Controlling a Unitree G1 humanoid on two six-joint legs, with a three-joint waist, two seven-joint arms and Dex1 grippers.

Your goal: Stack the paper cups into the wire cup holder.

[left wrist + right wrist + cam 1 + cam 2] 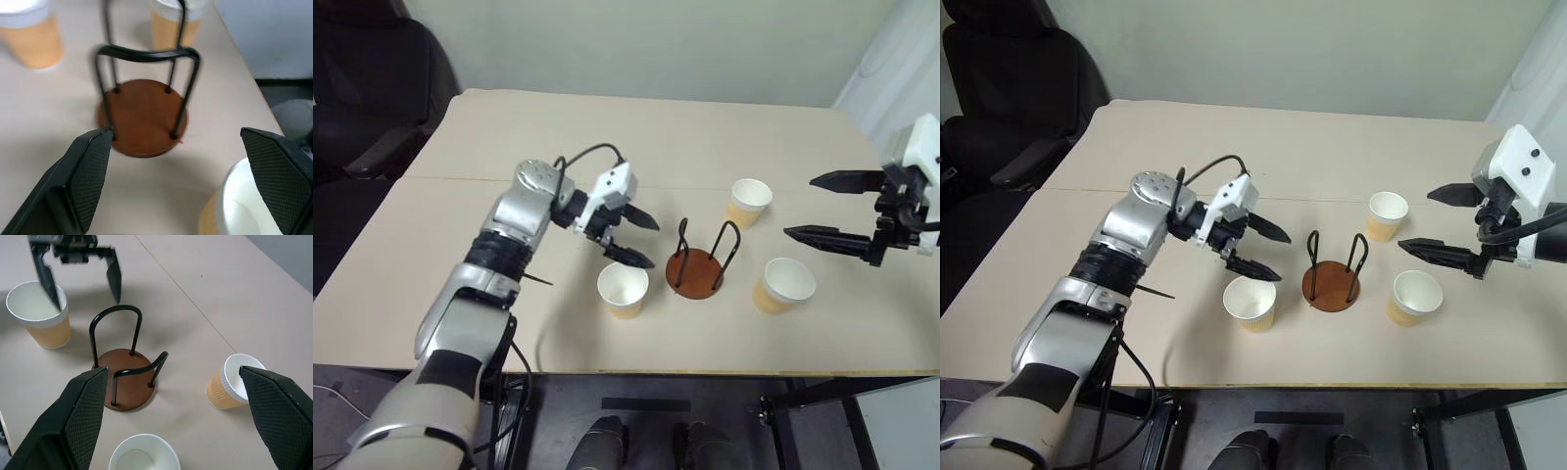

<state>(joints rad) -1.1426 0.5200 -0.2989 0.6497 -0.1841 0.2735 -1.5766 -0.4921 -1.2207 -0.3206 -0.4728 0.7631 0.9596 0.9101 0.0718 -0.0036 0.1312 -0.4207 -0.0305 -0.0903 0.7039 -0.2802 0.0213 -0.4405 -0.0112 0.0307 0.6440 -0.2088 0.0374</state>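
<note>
Three tan paper cups with white insides stand upright on the table: one (pixel 623 290) left of the wire cup holder (pixel 696 271), one (pixel 748 203) behind it to the right, one (pixel 785 284) at its right near the front edge. The holder, a reddish-brown disc with two black wire loops, has no cup in it. My left gripper (pixel 651 243) is open, hovering just above the left cup's far rim and pointing at the holder (pixel 142 117). Raised over the table's right side, my right gripper (pixel 800 207) is open and holds nothing, with the two right cups (pixel 230 387) (pixel 144 455) below it.
The beige table (pixel 607 137) has a seam running across its middle and its front edge lies close in front of the nearer cups. A black office chair (pixel 372 88) stands off the table's far left corner.
</note>
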